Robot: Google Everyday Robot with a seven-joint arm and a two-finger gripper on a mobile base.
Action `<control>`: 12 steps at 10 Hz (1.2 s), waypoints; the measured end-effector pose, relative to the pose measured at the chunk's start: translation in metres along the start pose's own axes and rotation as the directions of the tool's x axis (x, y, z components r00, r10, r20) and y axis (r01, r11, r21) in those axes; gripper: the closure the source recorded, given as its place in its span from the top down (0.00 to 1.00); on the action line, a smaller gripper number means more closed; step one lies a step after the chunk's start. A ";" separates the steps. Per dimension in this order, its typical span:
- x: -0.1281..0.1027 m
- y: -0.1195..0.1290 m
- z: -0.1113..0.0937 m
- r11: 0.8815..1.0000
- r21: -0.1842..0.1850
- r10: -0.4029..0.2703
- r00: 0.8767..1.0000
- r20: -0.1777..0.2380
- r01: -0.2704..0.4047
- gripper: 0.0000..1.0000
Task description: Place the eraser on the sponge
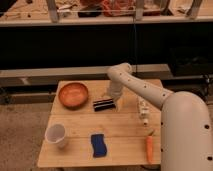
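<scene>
The eraser, a small black striped block, lies on the wooden table just right of the bowl. My gripper is down at the eraser's right end, at or very near the block, with the white arm curving in from the right. Whether it has hold of the block does not show. The sponge, a flat blue pad, lies near the table's front edge, well in front of the eraser and apart from it.
An orange-brown bowl sits at the back left of the table. A white cup stands at the front left. A white bottle lies to the right of the gripper, and a carrot lies at the front right by my arm's bulk.
</scene>
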 end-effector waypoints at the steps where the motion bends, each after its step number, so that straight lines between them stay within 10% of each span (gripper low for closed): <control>1: 0.001 0.000 0.001 1.000 -0.008 -0.003 1.000 -0.004 0.003 0.80; 12: -0.003 -0.006 0.020 0.993 -0.098 -0.067 0.997 -0.029 0.064 0.80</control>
